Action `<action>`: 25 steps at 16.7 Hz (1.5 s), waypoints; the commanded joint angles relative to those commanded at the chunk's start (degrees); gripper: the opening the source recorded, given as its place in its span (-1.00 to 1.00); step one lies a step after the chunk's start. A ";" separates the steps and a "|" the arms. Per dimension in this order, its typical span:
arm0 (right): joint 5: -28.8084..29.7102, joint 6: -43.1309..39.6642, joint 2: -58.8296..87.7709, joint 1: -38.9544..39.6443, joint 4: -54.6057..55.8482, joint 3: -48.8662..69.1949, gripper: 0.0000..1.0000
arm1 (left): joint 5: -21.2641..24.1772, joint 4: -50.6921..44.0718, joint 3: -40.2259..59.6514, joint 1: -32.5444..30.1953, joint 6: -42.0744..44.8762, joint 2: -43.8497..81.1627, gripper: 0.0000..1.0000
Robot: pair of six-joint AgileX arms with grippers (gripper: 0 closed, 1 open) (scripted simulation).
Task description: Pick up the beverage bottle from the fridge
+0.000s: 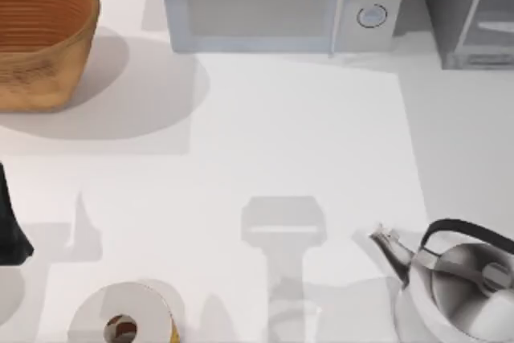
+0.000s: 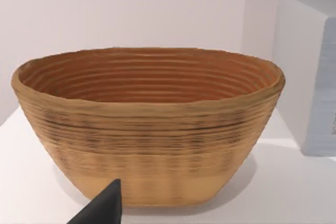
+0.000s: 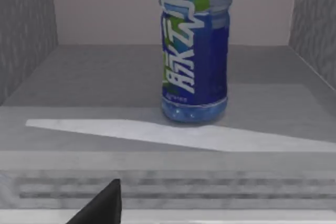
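Note:
The beverage bottle [image 3: 194, 51] stands upright on the floor of the fridge [image 3: 100, 72] in the right wrist view. It has a blue label with white characters, and its top is cut off. Grey fridge walls rise on both sides of it. A dark tip of my right gripper [image 3: 105, 205] shows at the near edge, in front of the fridge's sill and apart from the bottle. In the top view the fridge [image 1: 470, 14] sits at the back right corner. A dark tip of my left gripper [image 2: 107, 205] shows in front of the woven basket [image 2: 147, 129].
A light grey microwave [image 1: 281, 2] with two dials stands at the back middle, and the woven basket [image 1: 40, 38] at the back left. A metal kettle [image 1: 458, 279] is at the front right, a paper roll [image 1: 124, 319] at the front left, and a black tapered object [image 1: 12, 222] at the left edge.

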 joint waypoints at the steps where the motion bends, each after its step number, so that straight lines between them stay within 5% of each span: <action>1: 1.15 -0.16 2.03 1.05 -1.97 4.17 1.00 | 0.00 0.00 0.00 0.00 0.00 0.00 1.00; 9: 10.06 -0.75 15.18 9.88 -18.05 34.55 1.00 | 0.00 0.00 0.00 0.00 0.00 0.00 1.00; 17: 11.17 -0.83 16.62 10.95 -20.51 38.05 1.00 | 0.00 0.00 0.00 0.00 0.00 0.00 1.00; 25: 13.06 -0.92 24.52 12.79 -28.56 54.12 1.00 | 0.00 0.00 0.00 0.00 0.00 0.00 1.00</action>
